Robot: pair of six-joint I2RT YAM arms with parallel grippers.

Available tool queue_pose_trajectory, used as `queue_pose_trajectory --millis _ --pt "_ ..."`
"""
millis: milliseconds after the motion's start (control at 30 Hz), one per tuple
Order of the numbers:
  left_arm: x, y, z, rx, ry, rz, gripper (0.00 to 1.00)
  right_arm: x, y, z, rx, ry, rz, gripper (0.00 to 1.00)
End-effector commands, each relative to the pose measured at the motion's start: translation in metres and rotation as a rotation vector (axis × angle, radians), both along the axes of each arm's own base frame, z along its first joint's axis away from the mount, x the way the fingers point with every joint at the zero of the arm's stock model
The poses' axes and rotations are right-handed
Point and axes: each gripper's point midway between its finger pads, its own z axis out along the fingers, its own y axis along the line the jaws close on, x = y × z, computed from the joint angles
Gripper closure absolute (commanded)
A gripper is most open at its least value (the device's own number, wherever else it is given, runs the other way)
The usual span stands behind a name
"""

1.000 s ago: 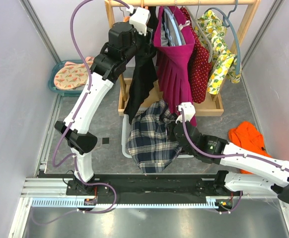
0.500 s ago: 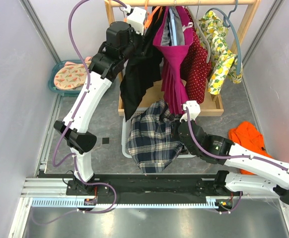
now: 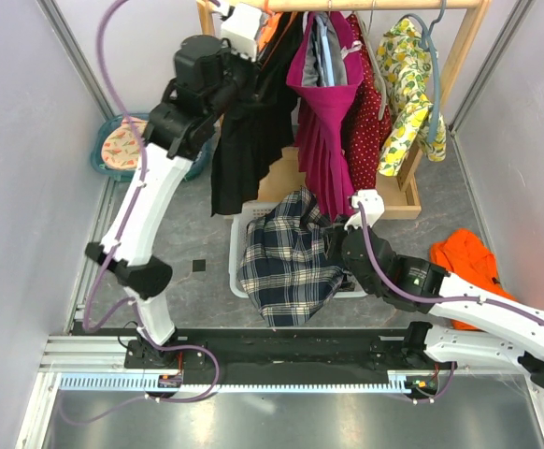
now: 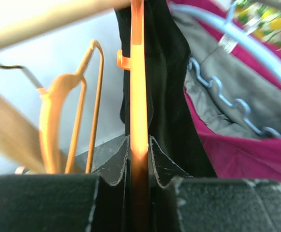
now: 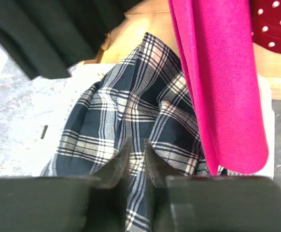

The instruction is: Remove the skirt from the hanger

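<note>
Left claw [image 4: 139, 162] raised high, clamped on hanger [image 4: 137, 72]; right claw [image 5: 135, 151] low, nearly closed

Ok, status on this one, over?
Left gripper shut on orange hanger. Black skirt on that hanger, not off. Right gripper nearly shut over plaid garment, nothing visibly held. Magenta skirt crowds alongside.

rack [image 3: 465, 51]: at back | skirt [image 3: 244, 140]: on hanger [image 4: 136, 96], rack's left end | bin [image 3: 236, 257]: before rack, cloth [image 3: 286, 253] in it | basket [image 3: 97, 154]: far left | garment [image 3: 464, 257]: floor, right
</note>
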Motion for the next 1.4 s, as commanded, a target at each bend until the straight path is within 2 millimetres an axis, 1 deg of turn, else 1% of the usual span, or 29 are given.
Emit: queue_pose_trajectory --millis 0,33,67,100,133,167,200,333,367,400,433,467,500,533,567,600,633,700,733,800,833,867,933,967,1000,1067,1200,1233,1367 --pt "-0.079 0.041 0.109 -0.132 -0.247 -0.040 0.98 0.003 -0.005 0.023 0.027 -0.046 -0.021 0.66" --pt "-0.089 0.047 0.115 -0.141 -0.252 -0.041 0.98 0.004 -0.005 0.026 0.022 -0.050 -0.021 0.63" --pt "-0.092 0.049 0.113 -0.137 -0.246 -0.042 0.98 0.004 -0.003 0.033 0.029 -0.059 -0.016 0.58" --pt "-0.096 0.051 0.112 -0.131 -0.239 -0.042 0.98 0.004 -0.003 0.036 0.033 -0.064 -0.015 0.57" --pt "-0.106 0.058 0.114 -0.132 -0.240 -0.042 0.98 0.005 -0.003 0.040 0.037 -0.069 -0.017 0.56" --pt "-0.106 0.056 0.103 -0.114 -0.212 -0.050 0.98 0.006 -0.003 0.048 0.044 -0.081 -0.021 0.53" --pt "-0.112 0.059 0.100 -0.107 -0.202 -0.056 0.98 0.006 -0.003 0.052 0.048 -0.087 -0.022 0.51" --pt "-0.132 0.062 0.061 -0.035 -0.098 -0.105 0.98 0.007 -0.005 0.077 0.073 -0.120 -0.028 0.46" --pt "-0.142 0.062 0.053 -0.020 -0.080 -0.139 0.98 0.007 -0.005 0.090 0.095 -0.133 -0.027 0.46" --pt "-0.148 0.063 0.048 -0.009 -0.064 -0.153 0.98 0.008 -0.005 0.097 0.099 -0.144 -0.025 0.46" --pt "-0.158 0.064 0.042 0.008 -0.043 -0.184 0.98 0.008 -0.006 0.111 0.120 -0.162 -0.026 0.45" --pt "-0.176 0.061 0.043 0.013 -0.048 -0.255 0.98 0.008 -0.006 0.120 0.128 -0.173 -0.024 0.44" --pt "-0.187 0.062 0.044 0.014 -0.051 -0.284 0.98 0.008 -0.008 0.129 0.120 -0.192 -0.022 0.44" --pt "-0.196 0.062 0.045 0.011 -0.053 -0.310 0.98 0.008 -0.011 0.149 0.146 -0.218 -0.026 0.42" --pt "-0.208 0.060 0.045 0.011 -0.053 -0.361 0.98 0.008 -0.013 0.158 0.149 -0.233 -0.029 0.41" --pt "-0.223 0.065 0.053 -0.001 -0.076 -0.382 0.98 0.009 -0.016 0.170 0.161 -0.256 -0.037 0.40" --pt "-0.233 0.067 0.059 -0.007 -0.094 -0.405 0.98 0.009 -0.020 0.189 0.168 -0.290 -0.042 0.38" --pt "-0.254 0.069 0.065 -0.014 -0.107 -0.460 0.98 0.010 -0.027 0.209 0.182 -0.329 -0.068 0.36" --pt "-0.266 0.070 0.071 -0.017 -0.127 -0.496 0.98 0.010 -0.031 0.224 0.189 -0.355 -0.075 0.34" --pt "-0.277 0.072 0.069 -0.012 -0.116 -0.522 0.98 0.009 -0.036 0.242 0.237 -0.385 -0.094 0.33" --pt "-0.285 0.075 0.071 -0.011 -0.127 -0.535 0.98 0.007 -0.039 0.255 0.270 -0.404 -0.096 0.32" --pt "-0.290 0.074 0.068 -0.005 -0.117 -0.555 0.98 0.006 -0.041 0.262 0.302 -0.415 -0.100 0.32" --pt "-0.298 0.077 0.060 0.005 -0.094 -0.571 0.98 0.001 -0.043 0.284 0.406 -0.452 -0.087 0.32" --pt "-0.299 0.077 0.056 0.006 -0.084 -0.573 0.98 -0.001 -0.041 0.291 0.453 -0.461 -0.074 0.33" --pt "-0.300 0.077 0.053 0.004 -0.071 -0.573 0.98 -0.004 -0.042 0.305 0.511 -0.485 -0.064 0.32" --pt "-0.299 0.077 0.045 0.008 -0.050 -0.570 0.98 -0.008 -0.034 0.318 0.563 -0.498 -0.017 0.32" --pt "-0.299 0.076 0.039 -0.001 -0.023 -0.572 0.98 -0.004 -0.019 0.332 0.573 -0.504 0.006 0.31" --pt "-0.300 0.075 0.039 -0.002 -0.020 -0.581 0.98 -0.001 -0.010 0.330 0.564 -0.500 0.010 0.31" --pt "-0.300 0.075 0.037 -0.004 -0.012 -0.580 0.98 0.001 0.002 0.334 0.574 -0.506 0.037 0.31"
